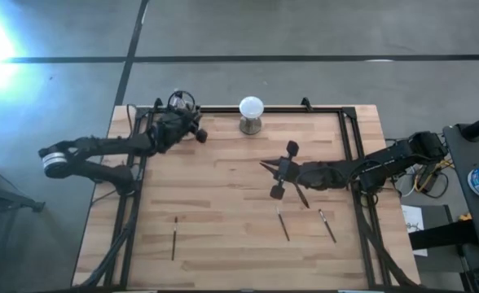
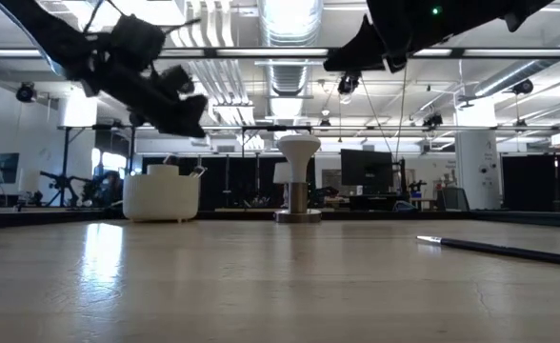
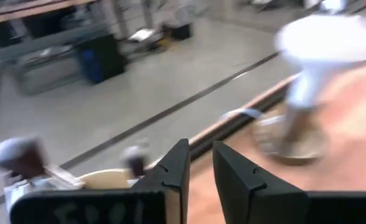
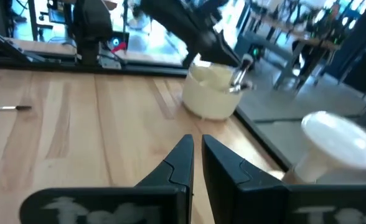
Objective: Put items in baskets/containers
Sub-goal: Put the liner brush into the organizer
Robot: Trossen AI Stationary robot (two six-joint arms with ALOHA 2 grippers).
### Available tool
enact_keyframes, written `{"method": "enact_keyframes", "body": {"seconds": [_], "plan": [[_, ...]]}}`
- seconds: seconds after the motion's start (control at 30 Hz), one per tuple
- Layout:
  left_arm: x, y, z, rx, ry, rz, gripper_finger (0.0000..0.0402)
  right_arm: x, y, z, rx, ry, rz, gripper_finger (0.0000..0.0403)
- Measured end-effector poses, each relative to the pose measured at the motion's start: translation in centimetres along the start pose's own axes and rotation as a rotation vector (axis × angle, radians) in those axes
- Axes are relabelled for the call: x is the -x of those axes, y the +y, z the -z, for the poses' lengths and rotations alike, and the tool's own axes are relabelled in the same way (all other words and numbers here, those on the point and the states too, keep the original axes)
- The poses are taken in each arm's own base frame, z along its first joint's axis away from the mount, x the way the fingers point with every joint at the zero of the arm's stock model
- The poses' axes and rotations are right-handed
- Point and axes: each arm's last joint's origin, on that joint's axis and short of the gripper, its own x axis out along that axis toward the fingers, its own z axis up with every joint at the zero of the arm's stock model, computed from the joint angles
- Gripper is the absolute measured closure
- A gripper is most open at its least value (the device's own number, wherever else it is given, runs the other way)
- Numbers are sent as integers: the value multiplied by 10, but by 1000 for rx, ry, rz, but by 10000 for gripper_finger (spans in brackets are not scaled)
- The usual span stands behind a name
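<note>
The cream cup [image 2: 161, 195] stands near the table's far left corner; in the right wrist view the cup [image 4: 211, 93] shows brush heads [image 4: 241, 70] sticking out of it. My left gripper [image 3: 200, 163] hovers just above the cup's rim [image 3: 102, 179], slightly open and holding nothing. My right gripper [image 4: 197, 149] is shut and empty, raised over the middle of the table [image 1: 274, 169]. Dark brushes lie flat on the wood: one at the near left [image 1: 175, 238], two at the near right [image 1: 283, 225] [image 1: 327, 227], and one under the right arm [image 1: 301, 197].
A white ball on a metallic stand [image 1: 251, 114] sits at the far edge, right of the cup. A black frame [image 1: 349, 134] borders the table. One brush [image 2: 504, 249] lies at the right in the low view. Bare wood spreads across the table's near middle.
</note>
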Motion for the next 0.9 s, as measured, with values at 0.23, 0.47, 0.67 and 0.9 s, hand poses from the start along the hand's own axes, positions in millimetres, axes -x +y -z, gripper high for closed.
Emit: {"method": "enact_keyframes", "body": {"seconds": [0.23, 0.47, 0.67, 0.9], "plan": [[50, -44, 6, 6, -80, 282, 394, 1, 0, 10, -8, 93, -3, 376], [87, -72, 41, 44, -152, 529, 400, 9, -2, 13, -74, 152, -1, 376], [97, -70, 76, 119, -159, 598, 401, 24, -1, 22, -154, 291, 23, 376], [94, -70, 93, 132, -132, 595, 401, 53, 15, 39, -252, 525, 52, 376]]}}
